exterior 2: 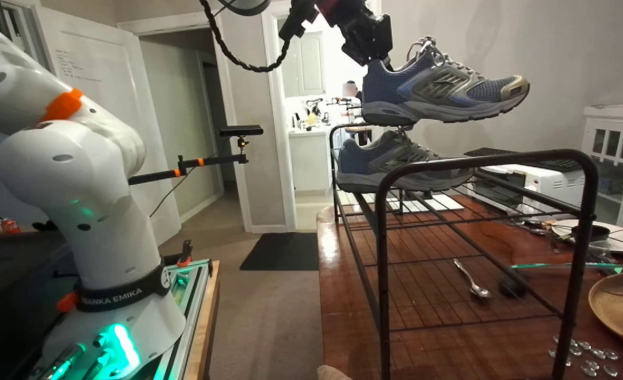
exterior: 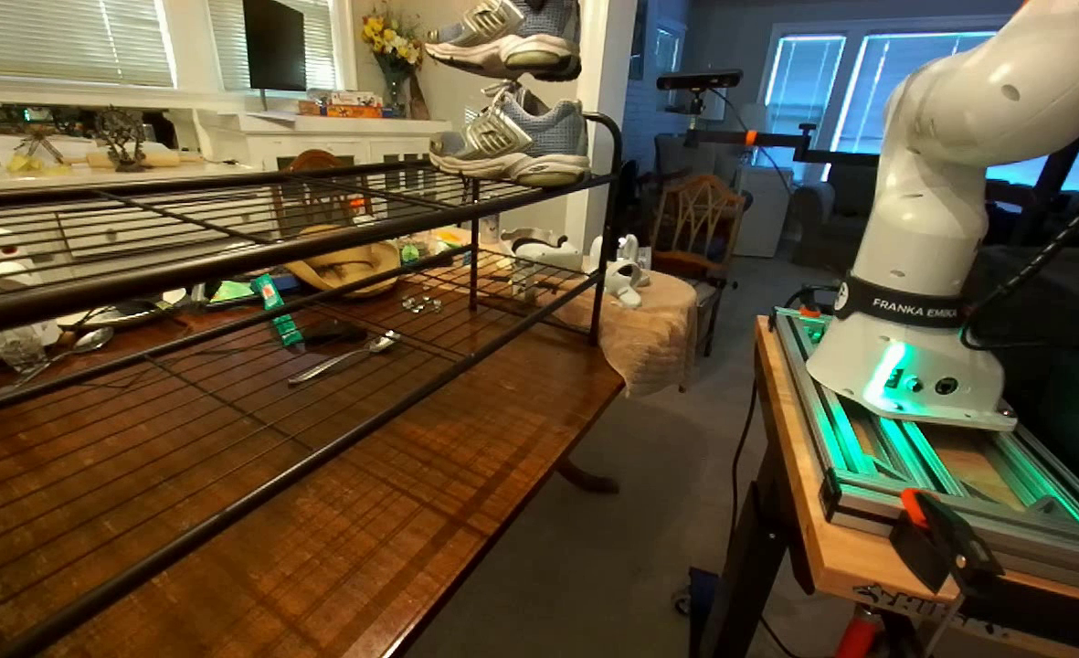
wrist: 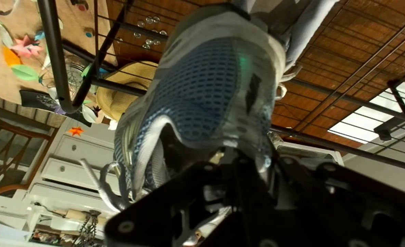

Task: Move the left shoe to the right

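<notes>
The left shoe, a grey-blue low-top sneaker, hangs in the air in both exterior views (exterior: 502, 46) (exterior 2: 443, 92), roughly level, directly above the other sneaker. It fills the middle of the wrist view (wrist: 202, 85). My gripper (exterior 2: 382, 64) is shut on its heel collar, one finger inside the opening and one outside, as the wrist view shows (wrist: 248, 156). The other sneaker (exterior: 521, 142) (exterior 2: 380, 163) stands upright on the top shelf of the black wire rack (exterior: 320, 243) (exterior 2: 501, 159), at one end. A gap shows between the two shoes. The gripper is outside the exterior view facing the arm base.
The rack stands on a brown wooden table (exterior: 466, 475), its curved end bars rising above the shelf. A spoon (exterior 2: 470, 279), a straw hat (exterior 2: 622, 311), glass beads (exterior 2: 585, 351) and a white toaster oven (exterior 2: 554, 187) are on the table below or beyond the rack.
</notes>
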`<state>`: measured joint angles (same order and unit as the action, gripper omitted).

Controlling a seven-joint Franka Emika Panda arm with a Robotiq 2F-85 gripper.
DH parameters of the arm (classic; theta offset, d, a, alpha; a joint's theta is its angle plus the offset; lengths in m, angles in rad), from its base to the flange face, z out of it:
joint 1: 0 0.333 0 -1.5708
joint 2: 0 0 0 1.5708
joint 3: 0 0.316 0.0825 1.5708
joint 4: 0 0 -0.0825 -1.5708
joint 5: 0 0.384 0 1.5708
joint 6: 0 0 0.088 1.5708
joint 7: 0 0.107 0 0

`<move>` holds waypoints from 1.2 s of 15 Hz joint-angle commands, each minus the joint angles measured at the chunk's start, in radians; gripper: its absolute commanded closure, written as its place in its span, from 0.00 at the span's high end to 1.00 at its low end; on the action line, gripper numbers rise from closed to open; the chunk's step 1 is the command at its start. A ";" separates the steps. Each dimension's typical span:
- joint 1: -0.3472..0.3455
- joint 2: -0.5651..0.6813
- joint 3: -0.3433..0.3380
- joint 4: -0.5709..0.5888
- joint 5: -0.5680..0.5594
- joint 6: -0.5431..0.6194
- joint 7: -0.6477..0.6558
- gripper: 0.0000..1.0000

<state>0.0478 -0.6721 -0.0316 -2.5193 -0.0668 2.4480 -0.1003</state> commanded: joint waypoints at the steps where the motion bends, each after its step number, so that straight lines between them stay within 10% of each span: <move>1: 0.039 -0.072 -0.055 -0.032 0.049 -0.049 -0.090 0.03; 18: 0.012 -0.104 -0.126 -0.144 0.037 -0.094 -0.230 0.03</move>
<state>0.0682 -0.7689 -0.1456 -2.6509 -0.0195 2.3624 -0.2965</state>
